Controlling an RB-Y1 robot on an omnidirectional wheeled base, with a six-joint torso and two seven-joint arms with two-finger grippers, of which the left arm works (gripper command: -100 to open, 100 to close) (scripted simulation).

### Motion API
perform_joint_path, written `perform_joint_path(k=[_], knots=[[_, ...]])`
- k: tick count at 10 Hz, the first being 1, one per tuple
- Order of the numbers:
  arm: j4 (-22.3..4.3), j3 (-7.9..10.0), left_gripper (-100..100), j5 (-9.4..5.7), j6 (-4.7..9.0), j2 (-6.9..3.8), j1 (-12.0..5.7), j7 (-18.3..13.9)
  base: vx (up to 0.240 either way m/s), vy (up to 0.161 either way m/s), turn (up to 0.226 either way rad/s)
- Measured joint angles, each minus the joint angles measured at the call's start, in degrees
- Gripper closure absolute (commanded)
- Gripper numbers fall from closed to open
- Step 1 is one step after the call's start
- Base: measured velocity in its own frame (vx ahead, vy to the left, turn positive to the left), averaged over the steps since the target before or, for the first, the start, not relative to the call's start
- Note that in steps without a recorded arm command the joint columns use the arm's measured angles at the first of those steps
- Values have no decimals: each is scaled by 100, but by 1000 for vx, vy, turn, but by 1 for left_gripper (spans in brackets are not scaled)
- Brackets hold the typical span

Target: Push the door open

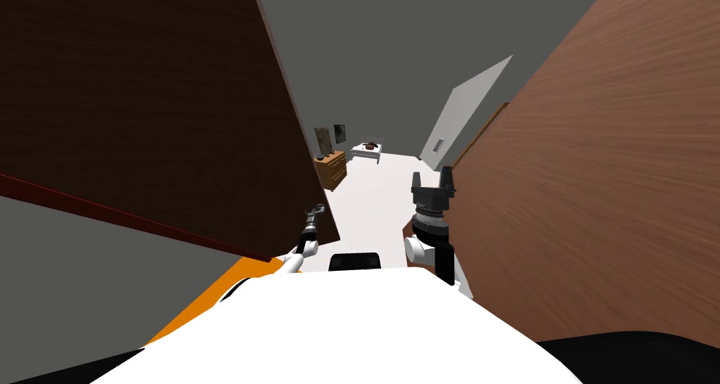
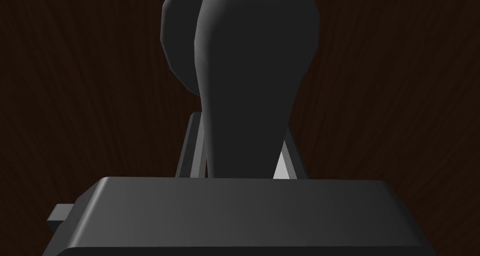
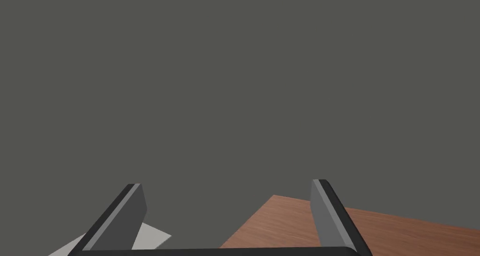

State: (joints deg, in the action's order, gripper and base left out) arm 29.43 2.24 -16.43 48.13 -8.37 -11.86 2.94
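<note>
The door [image 1: 140, 105] is a dark brown wood-grain panel on my left, swung aside so that a gap shows a room beyond. At its free edge sits my left gripper [image 1: 314, 214]. In the left wrist view that gripper [image 2: 239, 150] is shut on the door's dark handle [image 2: 243, 70], and its thin fingers [image 2: 190, 145] press the handle's sides against the dark door face [image 2: 70, 103]. My right gripper [image 1: 432, 183] is raised beside a reddish-brown wood surface [image 1: 598, 190]. It stands open [image 3: 227, 206] with nothing between its fingers.
Through the gap a white floor [image 1: 380, 190] runs to a wooden dresser [image 1: 332, 169] on the left and a low white table [image 1: 366, 151] at the back. A white panel [image 1: 464, 112] leans at the right. An orange strip [image 1: 211, 295] lies below the door.
</note>
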Motion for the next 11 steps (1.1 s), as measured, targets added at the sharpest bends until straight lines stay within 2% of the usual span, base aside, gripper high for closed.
perform_joint_path(k=[1, 2, 3, 4, 6, 7, 8, 10, 11], knots=[[4, 40, 100, 5, -8, 7, 27, 2, 177, -40, 47], [-122, 87, 100, 7, 33, 1, -15, -8, 161, -34, 48], [6, 136, 100, 7, -17, 6, 60, 9, 165, -13, 46], [-118, 184, 100, 8, 34, 4, -4, 1, 193, -16, 26], [169, 279, 100, 19, -87, 2, 170, 13, 196, -9, 51], [257, 346, 100, 17, -155, 13, 191, 40, 125, -7, 23], [95, 386, 100, 15, -76, -4, 87, 38, 141, -26, 25], [197, 517, 100, 24, -115, 9, 173, 58, 194, -32, 79], [91, 593, 100, 27, -64, 23, 143, 71, 203, -34, 56]])
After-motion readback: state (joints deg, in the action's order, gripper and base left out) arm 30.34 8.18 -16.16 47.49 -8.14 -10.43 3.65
